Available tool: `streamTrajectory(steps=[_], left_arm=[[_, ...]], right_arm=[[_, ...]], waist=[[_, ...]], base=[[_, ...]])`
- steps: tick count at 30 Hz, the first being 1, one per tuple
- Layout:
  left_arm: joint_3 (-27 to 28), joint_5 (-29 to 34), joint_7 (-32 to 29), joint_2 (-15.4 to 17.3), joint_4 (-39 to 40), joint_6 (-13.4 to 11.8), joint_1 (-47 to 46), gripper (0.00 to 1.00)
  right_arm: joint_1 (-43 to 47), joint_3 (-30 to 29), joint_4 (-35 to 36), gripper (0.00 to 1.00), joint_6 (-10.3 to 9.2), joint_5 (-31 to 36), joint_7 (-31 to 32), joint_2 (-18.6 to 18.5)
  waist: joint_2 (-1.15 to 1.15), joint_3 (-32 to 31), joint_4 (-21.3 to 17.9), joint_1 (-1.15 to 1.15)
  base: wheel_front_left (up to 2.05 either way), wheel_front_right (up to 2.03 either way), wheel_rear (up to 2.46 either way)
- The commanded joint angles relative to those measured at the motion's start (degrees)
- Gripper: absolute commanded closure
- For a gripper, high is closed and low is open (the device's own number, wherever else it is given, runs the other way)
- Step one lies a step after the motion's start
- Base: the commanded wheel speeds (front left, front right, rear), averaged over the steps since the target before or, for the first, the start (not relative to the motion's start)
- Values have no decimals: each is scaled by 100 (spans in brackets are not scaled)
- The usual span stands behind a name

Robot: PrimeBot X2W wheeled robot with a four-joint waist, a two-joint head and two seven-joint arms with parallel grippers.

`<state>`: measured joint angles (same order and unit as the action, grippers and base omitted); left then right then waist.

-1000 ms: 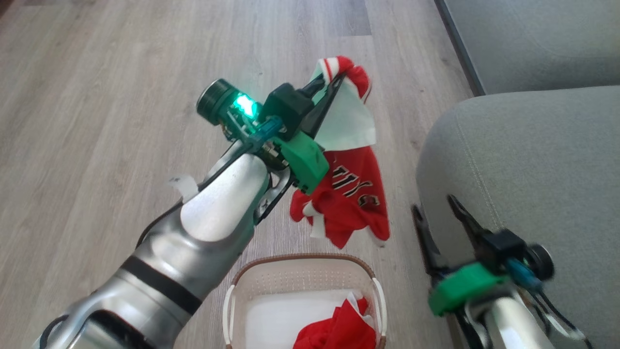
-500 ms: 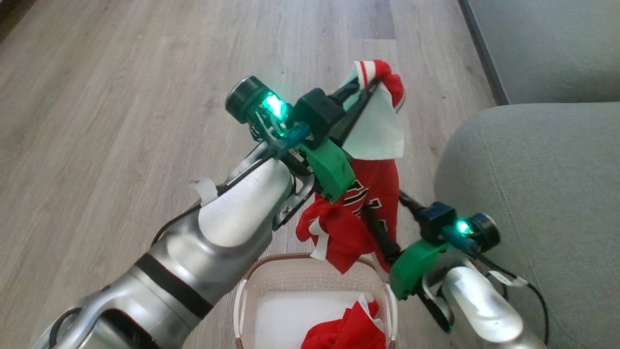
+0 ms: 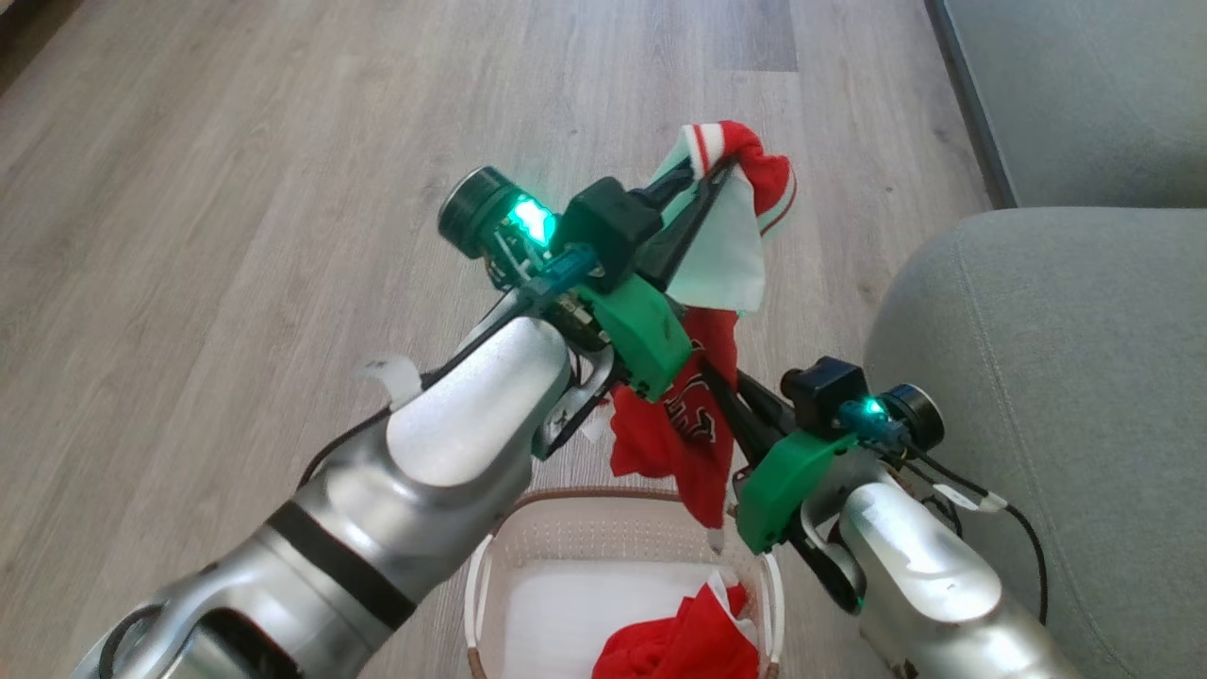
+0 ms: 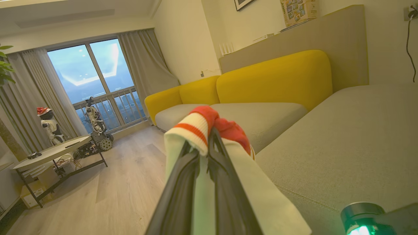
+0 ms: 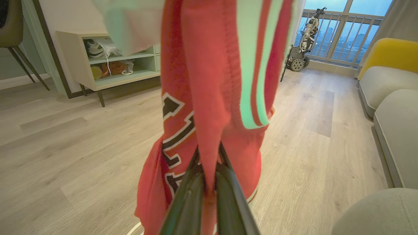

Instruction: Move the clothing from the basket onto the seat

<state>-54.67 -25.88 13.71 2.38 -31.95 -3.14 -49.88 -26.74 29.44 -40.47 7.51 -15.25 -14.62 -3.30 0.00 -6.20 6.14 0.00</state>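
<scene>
In the head view, the left end effector (image 3: 719,177) is raised over the wooden floor (image 3: 236,236) with its two dark fingers closed on the white-and-red striped edge of a hanging red garment (image 3: 693,443). The cloth drops from there in a long fold with dark lettering across it. Lower down, the right end effector (image 3: 721,391) has its fingers clamped on the middle of the same garment, which hangs above the far rim of the basket (image 3: 603,514). A second red garment (image 3: 679,641) lies bunched in the basket's near right corner. The grey-green seat (image 3: 1066,377) is just to the right of the basket, with none of the clothing on it. In the left wrist view, the fingers meet at the tips and pinch a striped cuff-like hem, white cloth trailing down between them, with the seat's cushion spreading out on the right. In the right wrist view, the fingers are pressed together on a vertical fold of red fabric, lettering on the left and white stripes above.
</scene>
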Motion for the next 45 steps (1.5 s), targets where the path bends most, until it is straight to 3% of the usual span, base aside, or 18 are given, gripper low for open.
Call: streamTrajectory(steps=[1,3,4,5,6,7,8,14,25,45], left_arm=[[283,-62,53,101,71,-75,-179,100],[351,-104,68,158,8,-138,-86,100],[375,-114,76,196,-15,-164,-31,92],[392,-119,84,237,-38,-180,26,65],[408,-131,92,274,-55,-182,89,50],[422,-146,98,308,-74,-179,158,21],[431,-152,103,344,-94,-180,223,0],[485,-239,120,484,-203,-164,659,0],[596,-409,128,438,-197,-171,1539,0],[905,-43,129,79,254,-38,2461,0]], right_arm=[[-252,-23,214,100,-2,-13,-38,43],[-229,-102,276,100,-2,17,-38,43],[-216,-148,311,100,-2,33,-38,43],[-194,-213,355,100,-2,28,-38,43],[-167,-277,398,100,-2,10,-38,42],[-141,-344,429,100,-2,12,-38,34],[-121,-409,462,100,-2,36,-38,11],[11,-827,703,100,-2,104,-38,-123],[261,-1297,1160,100,-2,309,-38,-429],[286,-1330,1900,100,-2,188,317,-1058]], waist=[[0,7,-48,0],[0,16,-115,0],[0,21,-150,0],[0,25,-182,0],[0,28,-213,0],[0,30,-241,0],[0,31,-270,0],[0,21,-475,0],[0,-11,-1073,0],[0,234,-2415,0]], base=[[0,0,0],[0,0,0],[0,0,0],[0,0,0],[0,0,0],[0,0,0],[0,0,0],[0,0,0],[0,0,0],[0,0,0]])
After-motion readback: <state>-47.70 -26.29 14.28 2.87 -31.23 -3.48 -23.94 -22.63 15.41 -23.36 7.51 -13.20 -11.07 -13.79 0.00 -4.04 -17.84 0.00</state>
